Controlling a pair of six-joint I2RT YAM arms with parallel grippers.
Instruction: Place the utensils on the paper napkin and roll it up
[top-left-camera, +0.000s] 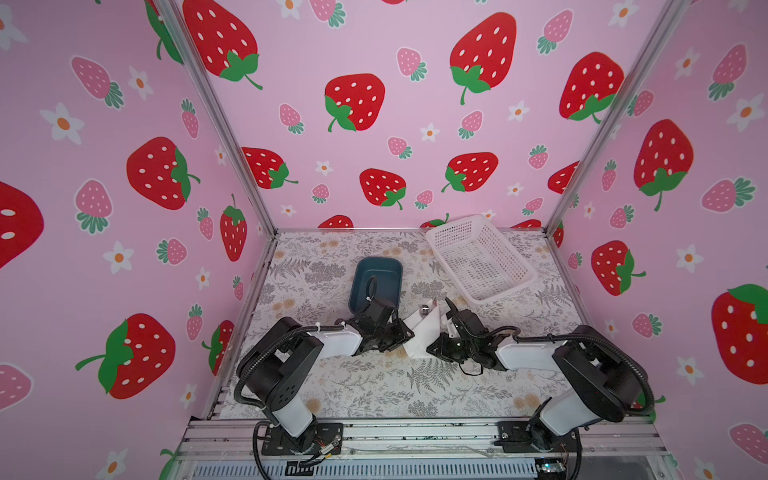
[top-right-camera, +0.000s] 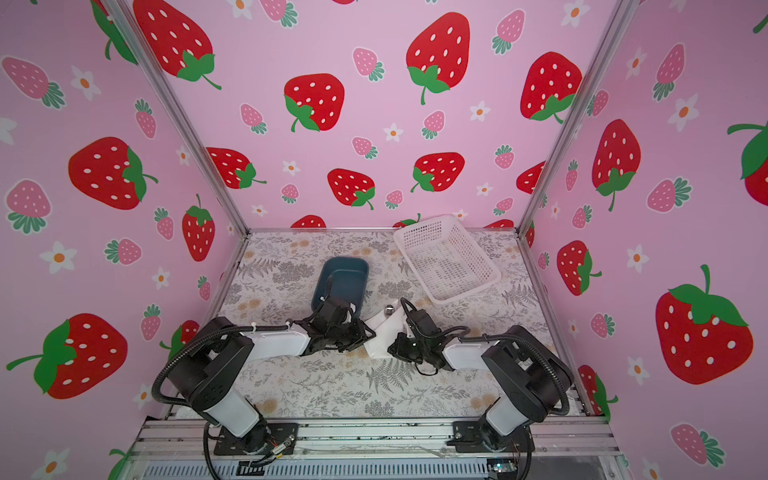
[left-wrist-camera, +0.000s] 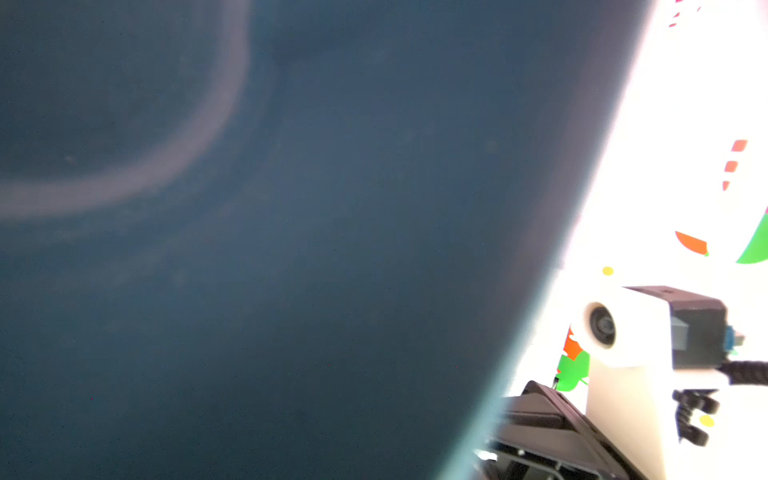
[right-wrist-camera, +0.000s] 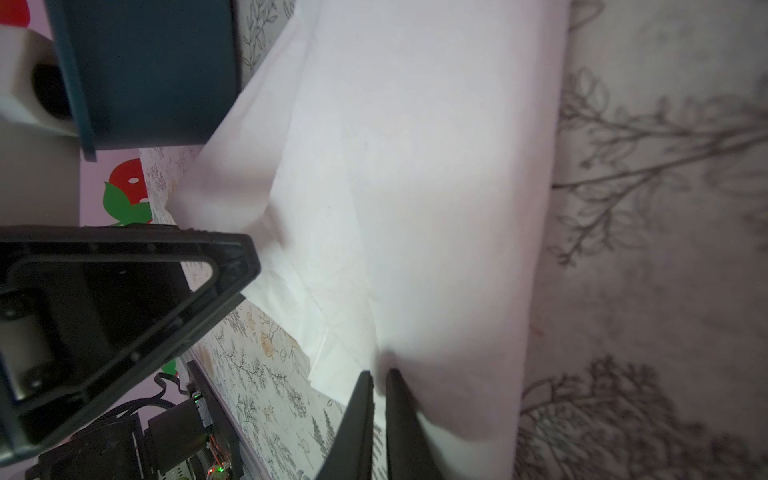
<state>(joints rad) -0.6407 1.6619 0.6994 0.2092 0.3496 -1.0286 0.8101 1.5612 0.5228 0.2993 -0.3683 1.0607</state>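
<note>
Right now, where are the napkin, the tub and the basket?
napkin (top-left-camera: 424, 334): in a top view, middle of the white sheet.
tub (top-left-camera: 384, 270): in a top view, bare blue floor.
basket (top-left-camera: 478, 259): in a top view, bare mesh floor.

Dark blue tub (top-left-camera: 388, 274) near table centre, toward 12 o'clock. White perforated basket (top-left-camera: 478, 257) askew at 1 o'clock. Floral table cover (top-left-camera: 374, 386); strawberry-print walls (top-left-camera: 374, 104).

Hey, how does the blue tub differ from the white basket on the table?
The blue tub is dark with solid walls; the white basket is pale and perforated all over. The basket is the larger, and it sits further back and to the right than the tub. Both are open-topped rectangles on the floral table.
</note>
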